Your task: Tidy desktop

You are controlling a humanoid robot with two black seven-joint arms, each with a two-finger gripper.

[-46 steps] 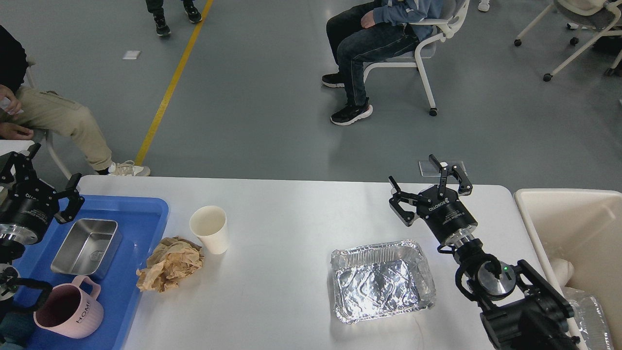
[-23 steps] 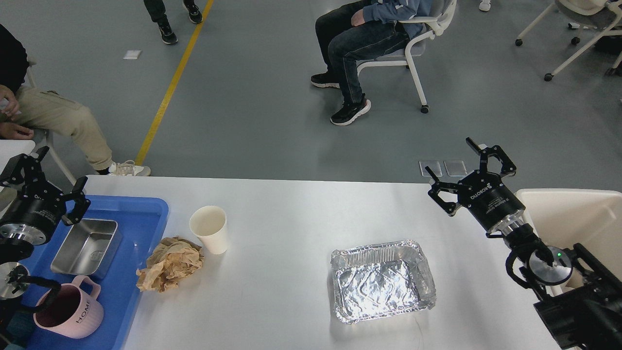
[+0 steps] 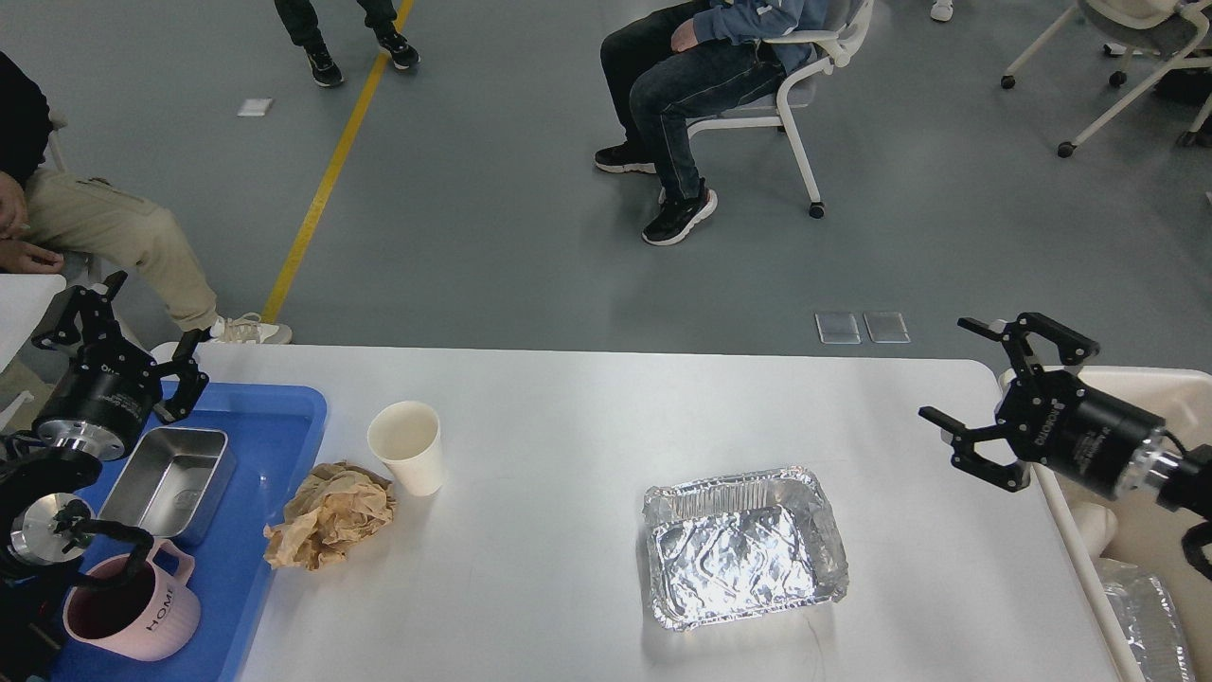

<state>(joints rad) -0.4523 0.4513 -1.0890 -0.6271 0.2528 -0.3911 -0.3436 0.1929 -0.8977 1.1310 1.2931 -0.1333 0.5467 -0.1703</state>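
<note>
The white desktop [image 3: 587, 417] carries an empty foil tray [image 3: 744, 547] at right of centre, a white paper cup [image 3: 408, 447] standing upright, and crumpled brown paper [image 3: 330, 514] just left of the cup. My right gripper [image 3: 985, 379] hovers open over the desktop's right edge, empty, pointing left. My left gripper [image 3: 123, 322] is open and empty above the far left corner of the blue tray [image 3: 275, 445].
The blue tray holds a steel rectangular dish [image 3: 170, 483] and a pink mug [image 3: 133, 611]. A cream bin [image 3: 1136, 493] stands off the right edge with foil inside. People sit on chairs beyond the desktop.
My right gripper has swung from above the foil tray to the right edge and turned to point left. My left gripper has moved to the right slightly.
</note>
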